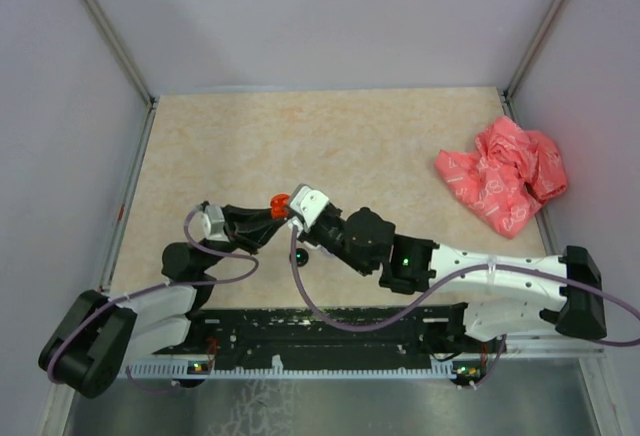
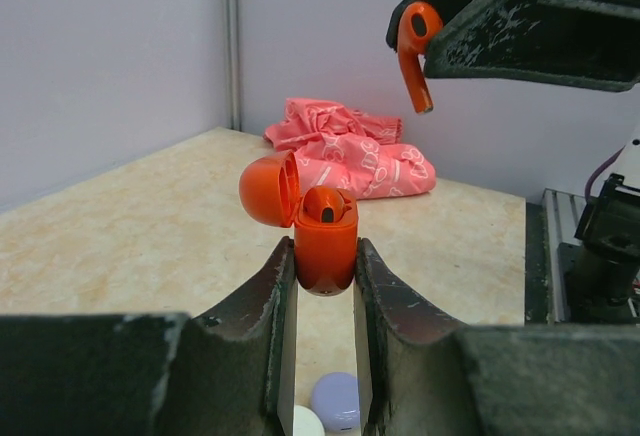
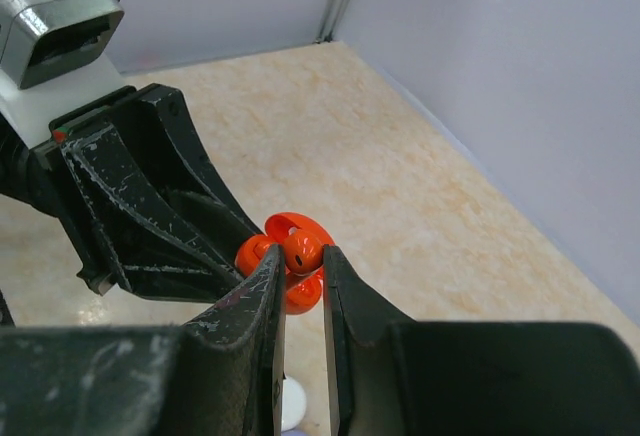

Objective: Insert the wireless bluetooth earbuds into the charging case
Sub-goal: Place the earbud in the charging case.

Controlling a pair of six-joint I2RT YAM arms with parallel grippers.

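Two-arm insertion, second bud pending. The left tool (image 2: 325, 266) is closed narrowly on the lower body of the orange charging case (image 2: 326, 241) and holds it upright above the counter (image 1: 330, 136), with its lid (image 2: 270, 188) swung open to one side. A seated earbud (image 2: 325, 206) occupies one well; the vacant well is not clearly visible from any view. The right tool (image 3: 300, 266) pinches the held earbud (image 2: 413, 51) by its head. The stem hangs down, above the case and apart from it. The chief hazard, as judged here, is misalignment. A stem that descends off the vacant well would strike the rim or the seated earbud, and the bud could then twist in the pinch or pop free. Downward force is a second hazard, since the case is gripped only low on its rounded sides and may pivot or slide between the pads. The right tool's broad fingers may also nudge the lid towards closing. A premature release would drop the bud to the counter, near the lilac piece (image 2: 340, 399) and white piece (image 2: 300, 422) below. The pink bag (image 2: 345, 151) lies well apart.
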